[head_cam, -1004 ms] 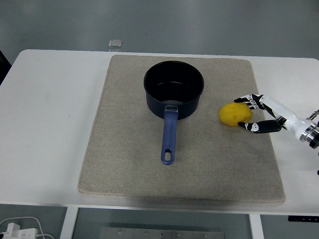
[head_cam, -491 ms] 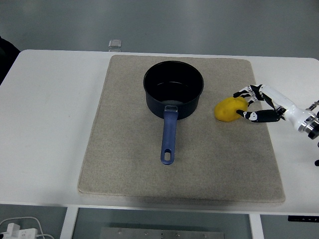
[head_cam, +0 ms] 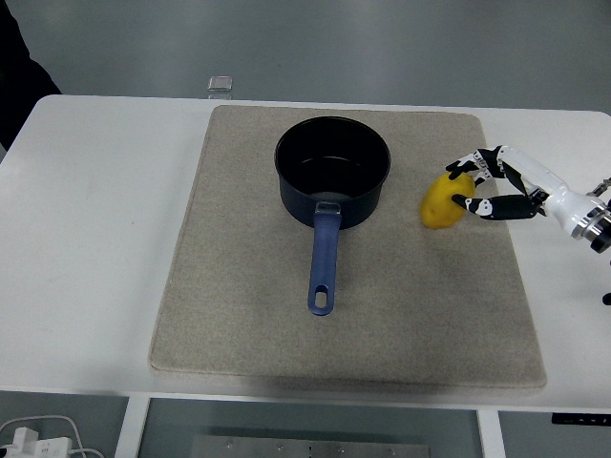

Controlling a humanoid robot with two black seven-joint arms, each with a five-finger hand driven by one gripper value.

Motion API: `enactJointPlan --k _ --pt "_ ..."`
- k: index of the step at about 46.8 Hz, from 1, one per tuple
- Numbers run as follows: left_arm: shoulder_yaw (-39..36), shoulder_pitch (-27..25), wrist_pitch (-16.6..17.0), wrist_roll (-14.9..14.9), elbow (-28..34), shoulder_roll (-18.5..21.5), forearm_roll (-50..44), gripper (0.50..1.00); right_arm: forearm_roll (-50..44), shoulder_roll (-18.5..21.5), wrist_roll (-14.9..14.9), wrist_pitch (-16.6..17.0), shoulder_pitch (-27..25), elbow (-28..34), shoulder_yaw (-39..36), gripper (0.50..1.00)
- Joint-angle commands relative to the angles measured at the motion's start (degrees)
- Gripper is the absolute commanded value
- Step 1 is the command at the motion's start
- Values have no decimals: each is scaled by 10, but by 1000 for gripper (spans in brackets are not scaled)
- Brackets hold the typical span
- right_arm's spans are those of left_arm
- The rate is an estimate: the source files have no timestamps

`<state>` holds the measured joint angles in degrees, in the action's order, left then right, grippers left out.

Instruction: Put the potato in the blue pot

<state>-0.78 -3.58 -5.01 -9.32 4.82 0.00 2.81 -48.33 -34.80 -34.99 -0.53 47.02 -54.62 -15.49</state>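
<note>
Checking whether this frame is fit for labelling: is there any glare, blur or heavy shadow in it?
Head view: lighting is even and soft; the blue pot shows faint sheen inside, no strong glare. The potato and right hand look sharp, without motion blur. Only a soft shadow lies under the mat's near edge.

The right hand (head_cam: 498,183) pinches the yellow potato (head_cam: 441,202) on the mat (head_cam: 239,315), beside the blue pot (head_cam: 333,172).

A beige mat (head_cam: 239,315) covers the white table (head_cam: 86,239) left of the hand, a small clear container (head_cam: 221,84) beyond.
</note>
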Motion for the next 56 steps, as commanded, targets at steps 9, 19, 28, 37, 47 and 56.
enactJointPlan --k 9,19,28,37,47,56 --pt "0 0 0 0 -1 0 0 996 8 -11 0 1 6 -6 -2 500" --pt "0 0 0 0 1 0 0 996 9 -14 0 0 13 -6 -3 500" --pt "0 0 0 0 0 0 0 996 10 -14 0 0 29 -6 -2 500" --pt "0 0 0 0 1 0 0 996 39 -15 0 3 45 -6 1 500" --pt "0 0 0 0 1 0 0 996 53 -18 0 10 58 -6 1 500" --pt "0 0 0 0 1 0 0 996 61 -17 0 10 69 -6 2 500"
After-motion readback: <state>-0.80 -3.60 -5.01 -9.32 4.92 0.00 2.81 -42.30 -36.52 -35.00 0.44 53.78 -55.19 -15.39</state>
